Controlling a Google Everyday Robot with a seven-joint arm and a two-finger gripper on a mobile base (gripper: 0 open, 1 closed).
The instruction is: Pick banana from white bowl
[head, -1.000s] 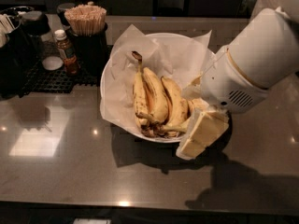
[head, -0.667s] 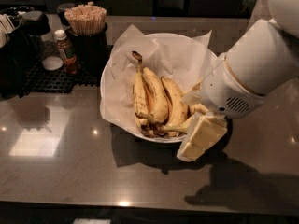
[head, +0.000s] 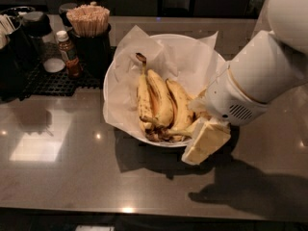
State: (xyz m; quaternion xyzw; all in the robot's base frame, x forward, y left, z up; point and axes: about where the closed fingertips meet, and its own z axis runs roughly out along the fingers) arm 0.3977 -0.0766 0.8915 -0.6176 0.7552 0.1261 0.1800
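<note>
The white bowl (head: 163, 35), lined with crinkled white paper, stands in the middle of the dark counter. Three yellow bananas (head: 161, 102) with blackened tips lie side by side in it, stems towards the back. A patch of yellow (head: 202, 96) shows at the bowl's right side beside my wrist. It may be the blotched banana, but my arm hides most of it. My gripper (head: 207, 141) points down over the bowl's front right rim, just right of the three bananas' dark ends.
A dark cup of wooden sticks (head: 89, 20) stands behind the bowl at the left. A small brown bottle (head: 69, 53) and dark containers sit on a black mat (head: 48, 81) at the far left. My white arm (head: 260, 76) covers the right side.
The arm's upper part has shifted slightly down and to the left. The gripper stays at almost the same spot by the bowl's front right rim. The bananas have not moved.
</note>
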